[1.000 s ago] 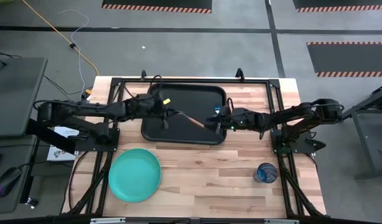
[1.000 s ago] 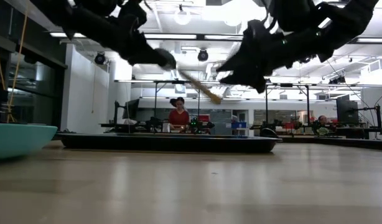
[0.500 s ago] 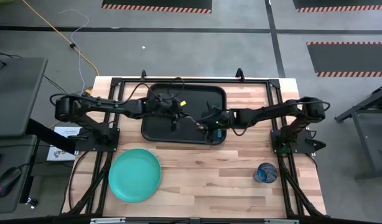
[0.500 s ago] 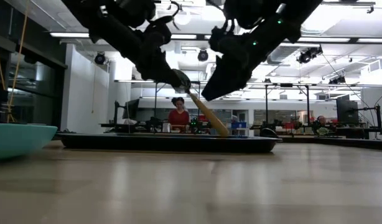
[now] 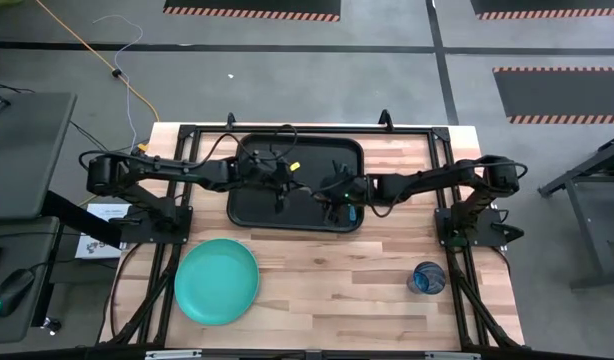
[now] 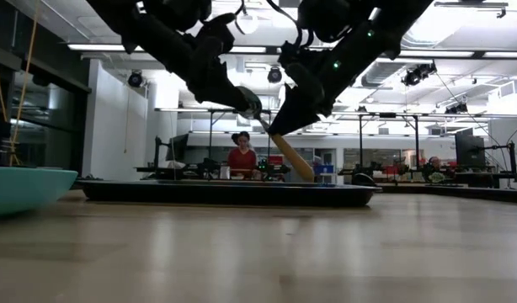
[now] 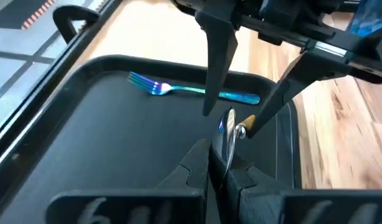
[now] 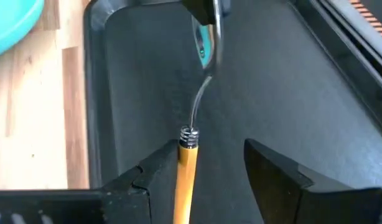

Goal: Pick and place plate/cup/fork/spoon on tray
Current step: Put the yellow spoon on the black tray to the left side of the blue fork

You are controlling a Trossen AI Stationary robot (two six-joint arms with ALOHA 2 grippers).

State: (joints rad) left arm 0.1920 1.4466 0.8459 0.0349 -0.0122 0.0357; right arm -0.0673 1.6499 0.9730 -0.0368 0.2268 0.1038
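Holding spoon bowl-end in my left gripper over tray; my right gripper partly open around its handle.

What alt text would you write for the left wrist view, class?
Above the black tray, the left pincer grips a spoon by its metal bowl, while the right pincer stands open around its yellow handle. An iridescent fork lies on the tray.

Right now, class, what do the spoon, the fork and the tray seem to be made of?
Spoon: shiny, mirror-like metal neck, probably steel; its yellow handle looks like wood or plastic, with a ribbed metal collar.
Fork: iridescent blue-green sheen suggests coated metal, perhaps plastic.
Tray: matte black with a fine-grained surface, likely moulded plastic.
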